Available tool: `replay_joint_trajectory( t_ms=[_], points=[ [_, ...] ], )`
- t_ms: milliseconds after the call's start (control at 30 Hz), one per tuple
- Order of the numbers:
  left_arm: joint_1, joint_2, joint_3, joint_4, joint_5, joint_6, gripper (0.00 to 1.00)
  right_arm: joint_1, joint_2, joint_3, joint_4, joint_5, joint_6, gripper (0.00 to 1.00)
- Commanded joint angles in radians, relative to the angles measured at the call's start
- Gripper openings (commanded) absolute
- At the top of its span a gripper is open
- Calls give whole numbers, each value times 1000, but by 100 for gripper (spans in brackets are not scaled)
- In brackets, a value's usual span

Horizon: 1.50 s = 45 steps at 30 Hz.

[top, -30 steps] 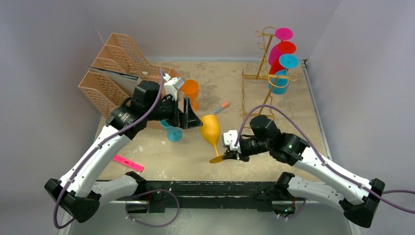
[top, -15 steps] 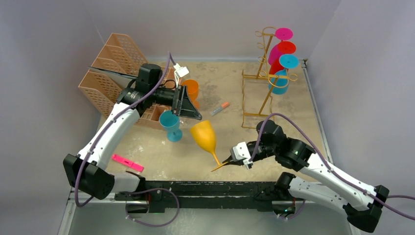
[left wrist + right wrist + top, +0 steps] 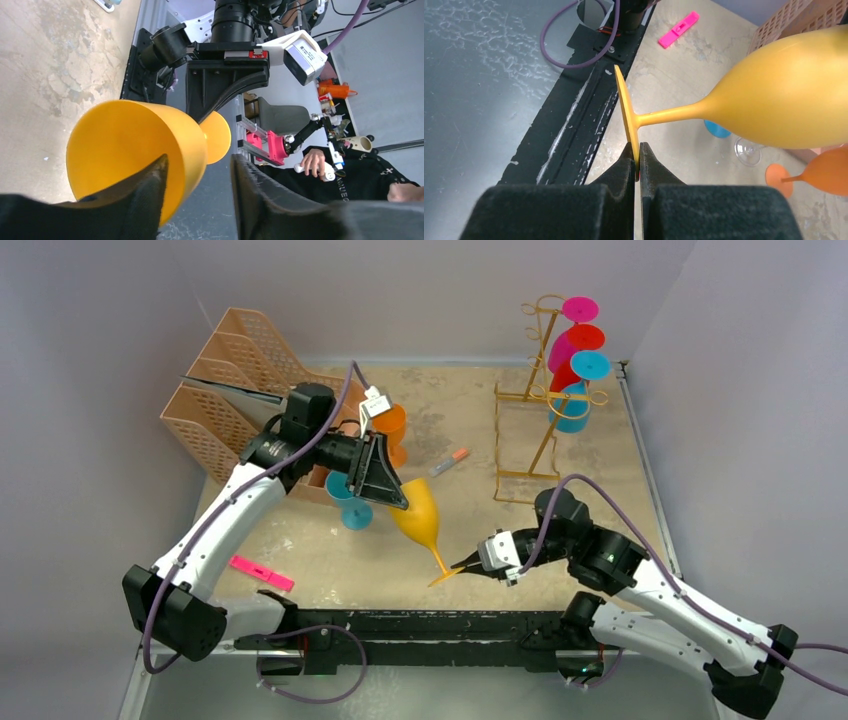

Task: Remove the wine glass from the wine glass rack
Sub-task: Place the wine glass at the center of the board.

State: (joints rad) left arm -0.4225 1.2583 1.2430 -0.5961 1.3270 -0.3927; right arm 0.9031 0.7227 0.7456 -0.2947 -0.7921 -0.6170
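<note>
By the near edge of the bench (image 3: 470,390), left of its middle, a flat pink object (image 3: 262,573) is seen lying. Right of the middle of that edge, the right tool (image 3: 463,567) is clenched on the rim of the round foot of a yellow wine glass (image 3: 420,512). In the right wrist view the thin foot is seen pinched edge-on between the two black fingers (image 3: 616,175). The wine glass is held off the rack, over the near middle of the bench. It is tilted, with the foot toward the near edge and the bowl raised toward the far left. The bowl is met by the left tool (image 3: 402,502), whose jaws are seen parted in the left wrist view. One finger (image 3: 145,192) lies across the side of the bowl and the other is beside it; whether the bowl is actually pressed cannot be told. Just left of the bowl a blue glass (image 3: 350,508) is stood upright. Farther back, an orange glass (image 3: 392,425) and, to its right, a small pen (image 3: 450,460) are found near the middle of the bench. Along the far left a peach lattice file organiser (image 3: 225,365) is set. At the far right corner the gold wire rack (image 3: 520,395) is stood, with pink, red and blue glasses hung upside down on its hooks
</note>
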Motion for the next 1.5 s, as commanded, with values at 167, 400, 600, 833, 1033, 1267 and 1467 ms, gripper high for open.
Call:
replay_joint_trajectory(
  t_ms=[167,400,600,833,1033,1267,1467],
  points=[
    [-12,-31,-9,90,36,-1,23,3,-5,8,35,74,17,0],
    [-12,-50,-7,137,58,-34,7,3,-31,-12,32,110,31,0],
    [-12,-72,-8,145,51,-26,3,4,-19,-12,30,110,37,0],
    [-12,-74,-10,162,20,-45,4,3,-14,-11,42,100,54,0],
    [-12,-71,5,150,6,-44,2,3,-17,-11,29,119,77,5],
    [-12,-83,26,84,-79,-16,0,5,-34,-21,39,145,99,11],
    [-12,-84,25,130,-47,-35,0,3,-45,-23,47,158,104,25]
  ],
)
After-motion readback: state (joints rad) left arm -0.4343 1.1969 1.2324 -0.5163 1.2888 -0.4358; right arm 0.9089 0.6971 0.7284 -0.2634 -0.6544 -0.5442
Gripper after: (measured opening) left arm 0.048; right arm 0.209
